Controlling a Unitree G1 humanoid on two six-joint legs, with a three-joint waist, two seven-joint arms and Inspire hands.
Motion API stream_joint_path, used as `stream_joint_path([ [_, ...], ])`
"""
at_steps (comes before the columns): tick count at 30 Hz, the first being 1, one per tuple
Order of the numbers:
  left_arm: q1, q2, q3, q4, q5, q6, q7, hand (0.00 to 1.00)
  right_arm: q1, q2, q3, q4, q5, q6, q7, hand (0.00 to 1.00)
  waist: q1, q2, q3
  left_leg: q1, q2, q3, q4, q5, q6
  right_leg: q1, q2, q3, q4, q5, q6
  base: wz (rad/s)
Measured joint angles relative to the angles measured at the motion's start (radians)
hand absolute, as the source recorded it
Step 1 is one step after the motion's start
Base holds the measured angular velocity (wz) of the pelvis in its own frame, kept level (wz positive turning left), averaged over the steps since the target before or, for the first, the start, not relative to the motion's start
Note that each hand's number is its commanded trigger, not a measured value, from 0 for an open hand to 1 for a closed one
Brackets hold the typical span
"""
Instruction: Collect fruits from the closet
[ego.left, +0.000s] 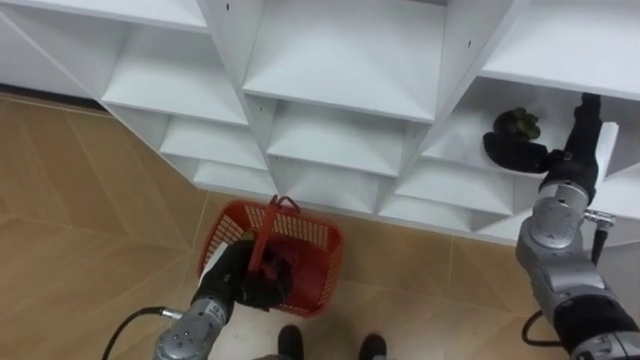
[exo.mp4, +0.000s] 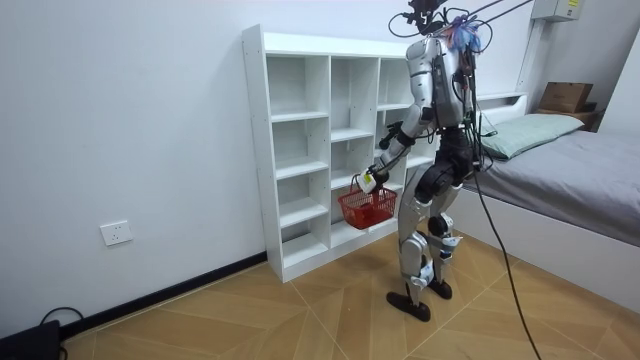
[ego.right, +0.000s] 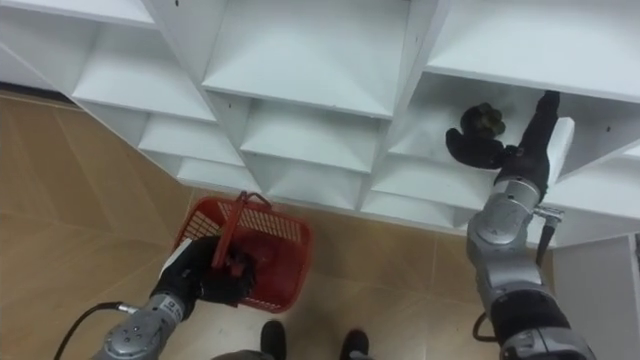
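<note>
Nearest the lens, the left hand (ego.left: 238, 282) is seen low in the eye views, its fingers clamped round the upright handle (ego.left: 266, 232) of a red mesh basket (ego.left: 318, 245). The basket is carried clear of the wood floor (ego.left: 80, 200) and just in front of the lowest compartments of the white cubby shelf (ego.left: 340, 60). Something dark is noted inside the basket beside the fingers, but what it is cannot be made out. Farther off, the right arm is stretched forward into a compartment of the shelf's right-hand column. There the right hand (ego.left: 512, 153) is open at the near, lower side of a dark lumpy fruit (ego.left: 516, 122), which rests on that compartment's board, close to its front edge. The kind of fruit cannot be told. The other compartments in sight are recorded as bare white boards. In the room view the robot is seen standing upright, close against the shelf, which is set against a white wall (exo.mp4: 130, 120). The basket hangs from its lowered left hand at about thigh height, before the shelf's middle column. A bed (exo.mp4: 585, 170) is noted behind the robot, on the room view's right.
</note>
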Motion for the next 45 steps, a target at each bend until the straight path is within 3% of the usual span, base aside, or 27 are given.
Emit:
stream_joint_path([
  [1, 0.000, 0.005, -0.010, 0.004, 0.000, 0.001, 0.000, 1.00, -0.004, -0.003, 0.000, 0.008, 0.007, 0.000, 0.007, 0.00, 0.001, -0.001, 0.0042, -0.002, -0.001, 0.000, 0.001, 0.000, 0.001, -0.002, -0.001, 0.000, 0.002, 0.000, 0.000, 0.00],
  [7, -0.002, 0.011, -0.035, 0.012, 0.000, 0.009, -0.001, 1.00, -0.028, -0.016, 0.000, 0.029, 0.016, 0.007, 0.024, 0.00, 0.001, -0.003, 0.0057, -0.050, 0.001, -0.001, 0.029, 0.001, 0.002, -0.044, -0.005, -0.004, 0.025, -0.003, -0.001, 0.03],
  [9, -0.002, 0.011, -0.039, 0.012, 0.000, 0.012, -0.002, 1.00, -0.036, -0.016, 0.001, 0.034, 0.017, 0.007, 0.030, 0.00, 0.001, -0.003, 0.0103, -0.054, 0.001, -0.001, 0.035, 0.001, 0.002, -0.048, -0.007, -0.008, 0.034, -0.007, -0.003, 0.08],
  [29, -0.038, 0.011, -0.057, 0.007, 0.001, 0.013, 0.002, 1.00, -0.081, -0.019, 0.002, 0.101, 0.054, 0.008, 0.109, 0.00, 0.005, -0.001, 0.0111, -0.077, 0.002, -0.002, 0.046, 0.001, 0.002, -0.070, -0.014, -0.021, 0.054, -0.016, -0.008, 0.02],
  [38, -0.036, 0.011, -0.064, 0.009, -0.001, 0.014, 0.002, 1.00, -0.104, -0.019, 0.003, 0.119, 0.063, 0.029, 0.110, 0.00, 0.008, -0.001, 0.0109, -0.074, 0.000, 0.004, 0.032, 0.004, 0.004, -0.070, -0.017, -0.023, 0.051, -0.016, -0.007, 0.00],
  [45, -0.027, 0.011, -0.078, -0.013, 0.000, 0.014, -0.002, 1.00, -0.118, -0.037, 0.011, 0.165, 0.059, 0.029, 0.116, 0.00, 0.035, -0.001, 0.0109, -0.073, -0.002, 0.004, 0.031, 0.009, 0.006, -0.072, -0.022, -0.025, 0.061, -0.016, -0.008, 0.01],
])
